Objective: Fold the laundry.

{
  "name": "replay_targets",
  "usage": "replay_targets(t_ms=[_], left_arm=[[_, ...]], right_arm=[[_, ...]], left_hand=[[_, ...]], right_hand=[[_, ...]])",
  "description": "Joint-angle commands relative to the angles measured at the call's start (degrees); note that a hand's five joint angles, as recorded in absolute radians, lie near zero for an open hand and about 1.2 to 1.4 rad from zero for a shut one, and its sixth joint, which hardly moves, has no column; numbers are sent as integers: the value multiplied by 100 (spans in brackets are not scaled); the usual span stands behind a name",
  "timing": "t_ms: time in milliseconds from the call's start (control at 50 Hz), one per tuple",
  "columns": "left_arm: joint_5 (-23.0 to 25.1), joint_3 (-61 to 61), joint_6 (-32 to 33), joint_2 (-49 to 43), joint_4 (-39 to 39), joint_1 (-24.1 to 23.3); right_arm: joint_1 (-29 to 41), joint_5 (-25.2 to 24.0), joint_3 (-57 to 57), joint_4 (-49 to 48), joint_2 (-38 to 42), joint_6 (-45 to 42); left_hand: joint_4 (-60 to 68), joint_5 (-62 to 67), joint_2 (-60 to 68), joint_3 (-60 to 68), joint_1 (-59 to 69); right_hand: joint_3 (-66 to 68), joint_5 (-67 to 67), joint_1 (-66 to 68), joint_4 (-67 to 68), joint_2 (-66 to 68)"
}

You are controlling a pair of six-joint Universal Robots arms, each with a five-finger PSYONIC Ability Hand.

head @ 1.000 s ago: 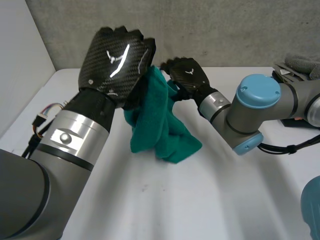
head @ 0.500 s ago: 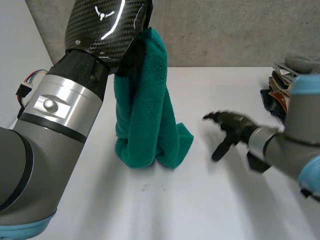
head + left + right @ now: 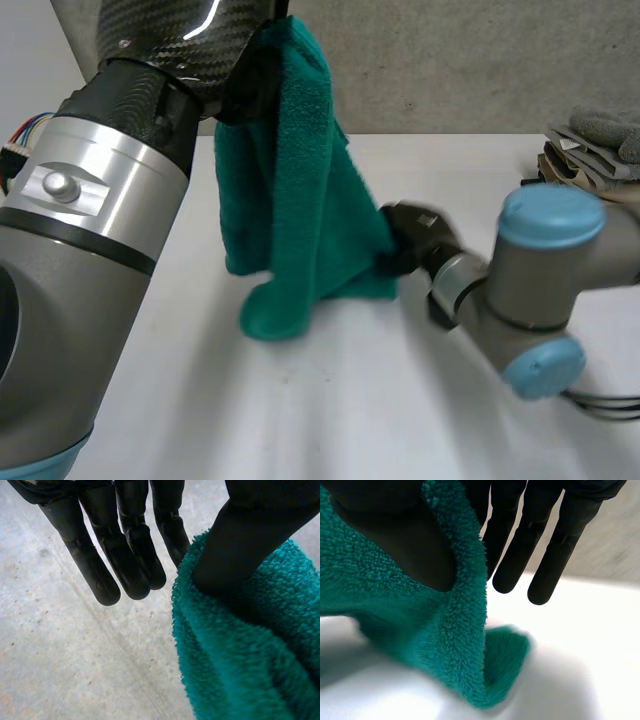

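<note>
Over the table (image 3: 330,410) the towel (image 3: 300,190) hangs vertically, left hand (image 3: 170,35) pinching its top, right hand (image 3: 412,238) its lower side.

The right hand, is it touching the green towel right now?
Touching. The right wrist view shows the right hand pinching an edge of the towel between its thumb and fingers.

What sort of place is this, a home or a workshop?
Likely a robotics lab, not a home: a white table, a plain grey wall, and a robot arm holding a green towel.
</note>
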Motion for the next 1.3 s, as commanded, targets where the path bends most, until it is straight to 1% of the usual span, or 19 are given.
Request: replay_targets(t_ms=[20, 100, 240, 280, 340, 360, 380, 400, 500, 580, 680, 740, 840, 960, 1000, 1120, 1180, 1260, 1300], left_arm=[[-147, -298, -15, 66, -436, 34], [-165, -615, -41, 57, -586, 34], [-358, -1414, -164, -57, -603, 25], [-393, -1668, -260, -83, -595, 16], [-385, -1828, -348, -197, -568, 43], [-385, -1872, -401, -276, -568, 43], [-385, -1881, -410, -311, -577, 51], [-393, -1881, -419, -355, -594, 51], [-394, -1907, -419, -444, -630, 183], [-367, -1916, -410, -444, -630, 376], [-358, -1960, -419, -426, -630, 561], [-350, -1978, -419, -426, -630, 623], [-306, -1951, -419, -417, -612, 754], [-288, -1600, -392, -400, -586, 772], [-306, -1328, -401, -400, -603, 816], [-306, -801, -401, -522, -665, 773], [-306, -730, -410, -567, -700, 755], [-314, -686, -428, -584, -718, 746], [-323, -694, -480, -584, -718, 746]], right_arm=[[-457, 159, -1205, 43, 95, -2485], [-448, 63, -1961, 52, 394, -2433], [-158, -1087, -2419, -97, 1290, -2416], [-62, -1307, -2446, -115, 1588, -2416], [-26, -1353, -2446, -97, 1888, -2468], [-26, -1300, -2420, -71, 1985, -2468], [-35, -1256, -2393, -71, 2003, -2468], [-35, -1212, -2376, -62, 1977, -2468], [-105, -939, -2183, -9, 1495, -2468], [-421, -869, -1796, 236, 713, -2468], [-1018, -957, -1217, 1410, -297, -2486], [-1229, -966, -979, 2175, -440, -2521], [-1371, -1027, -233, 2909, -440, -2547], [-1362, -1414, 998, 1935, -694, -2285], [-1309, -1449, 1402, 1486, -888, -1811], [-881, -1449, 2009, 581, -941, -151], [-537, -1414, 2028, 291, -924, 220], [-220, -1125, 1879, -342, -652, 511], [-97, -730, 1703, -764, -292, 485]], left_hand=[[1122, 1506, 1139, 1167, 1576], [1122, 1506, 1139, 1167, 1576], [1122, 1506, 1139, 1167, 1576], [1122, 1506, 1139, 1167, 1576], [1122, 1506, 1139, 1167, 1576], [1122, 1506, 1139, 1167, 1576], [1122, 1506, 1139, 1167, 1576], [1122, 1506, 1139, 1167, 1576], [1122, 1506, 1139, 1167, 1576], [1122, 1506, 1139, 1167, 1576], [1122, 1506, 1139, 1167, 1576], [1122, 1506, 1139, 1167, 1576], [1122, 1506, 1139, 1167, 1576], [1122, 1506, 1139, 1167, 1576], [1122, 1506, 1139, 1167, 1576], [1122, 1506, 1139, 1167, 1576], [1122, 1506, 1139, 1167, 1576], [1122, 1506, 1139, 1167, 1576], [1122, 1506, 1139, 1167, 1576]], right_hand=[[1210, 1368, 1566, 1151, 1266], [1210, 1368, 1566, 1151, 1266], [1210, 1368, 1566, 1151, 1266], [1210, 1368, 1566, 1151, 1266], [1210, 1368, 1566, 1151, 1266], [-1998, -1840, -1642, -2057, -1942], [-4245, -4087, -3889, -4304, -4189], [-5790, -5632, -5434, -5849, -5734], [-5790, -5632, -5434, -5849, -5734], [-5790, -5632, -5434, -5849, -5734], [-5419, -5261, -5063, -5478, -5363], [-4556, -4398, -4200, -4615, -4500], [-4537, -4379, -4181, -4596, -4481], [-5125, -4967, -4769, -5184, -5069], [-5790, -5632, -5434, -5849, -5734], [-5790, -5632, -5434, -5849, -5734], [-5790, -5632, -5434, -5849, -5734], [-5790, -5632, -5434, -5849, -5734], [-5081, -4923, -4725, -5140, -5025]])
